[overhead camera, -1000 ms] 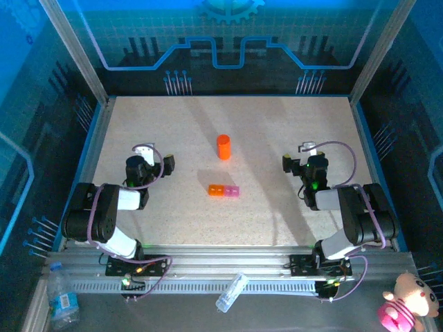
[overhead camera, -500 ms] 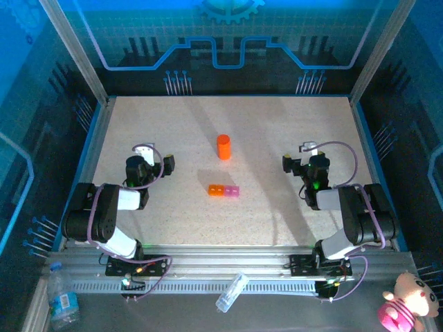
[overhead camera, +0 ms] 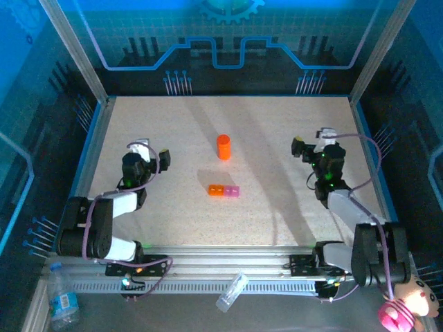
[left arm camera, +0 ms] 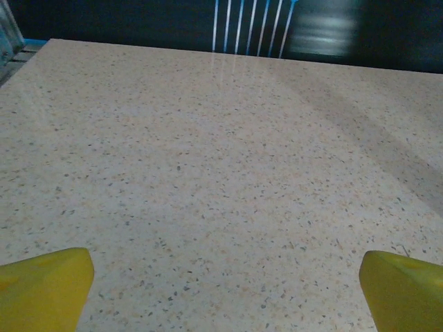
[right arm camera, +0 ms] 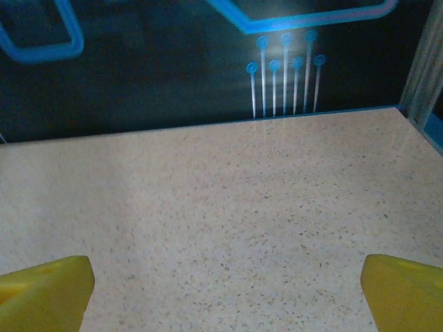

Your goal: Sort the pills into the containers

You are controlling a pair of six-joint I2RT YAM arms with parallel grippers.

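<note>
From the overhead camera I see the containers (overhead camera: 223,190) lying flat on the speckled table (overhead camera: 277,117), roughly in the middle of it. It is a short strip, with the orange compartments to the left and the pink one to the right. I cannot tell whether anything lies inside them; they are too small. Just beyond the strip, on the far side, an orange bottle (overhead camera: 223,146) stands upright, apart from it.

My left gripper (overhead camera: 154,151) hangs over the left part of the table, its jaws spread wide and holding nothing. The containers lie to its right and a little nearer, well apart from it. In the left wrist camera the left gripper (left arm camera: 223,290) shows only as two yellow fingertips (left arm camera: 43,287) in the bottom corners, with bare speckled surface between them and the dark back wall beyond.

My right gripper (overhead camera: 309,144) sits over the right part of the table, somewhat farther back than the left one, and its jaws are also spread wide with nothing between them. The containers lie to its left and nearer, well apart from it. In the right wrist camera the right gripper (right arm camera: 223,294) frames bare table between its yellow fingertips (right arm camera: 405,290), and the table's far edge meets the blue-lit wall.

The strip lies between the two arms, touched by neither.
</note>
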